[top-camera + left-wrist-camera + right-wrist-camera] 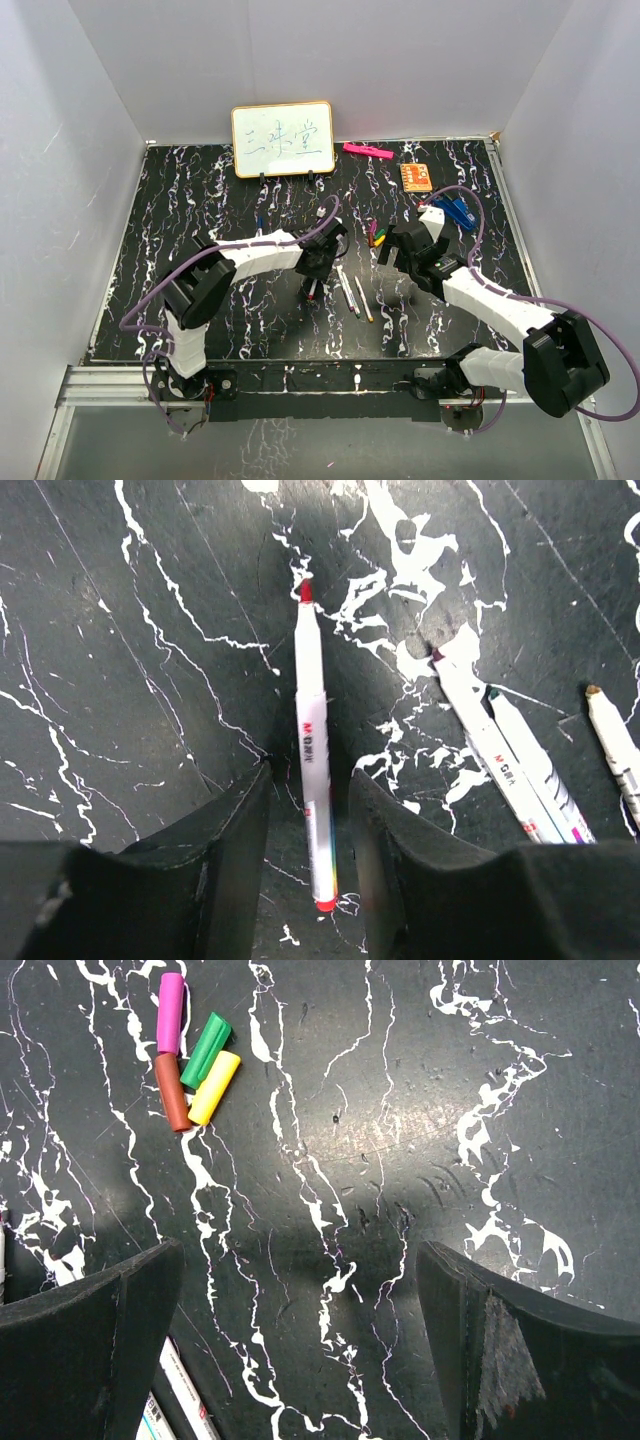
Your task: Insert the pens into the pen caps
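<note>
the red-tipped pen (311,750) lies flat on the tabletop (120,660), mid-frame, its lower end between the left fingers (232,860), parted narrowly either side, not clamping. the caps (190,1060) cluster upper left, ahead of the wide right fingers (90,1350). gripping so near the end could let the tip sag and miss a cap.

The left claw (310,772) points down with its jaws a little apart; the right claw (300,1250) points at a slant, jaws wide apart.
</note>
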Motion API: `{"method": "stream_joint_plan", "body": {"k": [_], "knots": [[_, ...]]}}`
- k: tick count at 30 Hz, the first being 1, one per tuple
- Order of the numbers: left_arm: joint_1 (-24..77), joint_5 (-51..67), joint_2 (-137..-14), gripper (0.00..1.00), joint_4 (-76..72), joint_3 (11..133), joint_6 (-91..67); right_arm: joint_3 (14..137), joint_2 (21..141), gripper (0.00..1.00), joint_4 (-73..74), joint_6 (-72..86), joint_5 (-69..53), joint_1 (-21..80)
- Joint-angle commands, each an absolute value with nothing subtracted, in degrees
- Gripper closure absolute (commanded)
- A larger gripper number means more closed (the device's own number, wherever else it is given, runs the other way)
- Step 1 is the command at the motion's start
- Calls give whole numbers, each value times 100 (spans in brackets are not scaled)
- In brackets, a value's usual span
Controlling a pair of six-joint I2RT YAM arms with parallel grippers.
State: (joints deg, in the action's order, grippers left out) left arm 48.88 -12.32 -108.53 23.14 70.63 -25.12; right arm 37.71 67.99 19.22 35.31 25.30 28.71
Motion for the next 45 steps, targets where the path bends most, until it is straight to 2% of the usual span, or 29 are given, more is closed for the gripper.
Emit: {"method": "stream_joint_plan", "body": {"k": [1,17,23,39,45], "knots": [[4903,-1589,-11175,65,2882,7188,-2390,3931,6806,2,1632,3608,2504,2848],[4859,-1152,-11229,69,3228,7091,-2466,3918,6850,2,1598,3614,2393,2843],[4736,-805,-11140,74,3332,7137,-2373,4004,6971,2,1619,3607,2369,2848],[4699,-671,-11432,75,3748,7423,-2023,4104,7115,2,1604,3618,2234,2847],[4512,-659,-11464,85,3269,7194,-2067,4041,7081,2,1626,3631,2191,2848]]}}
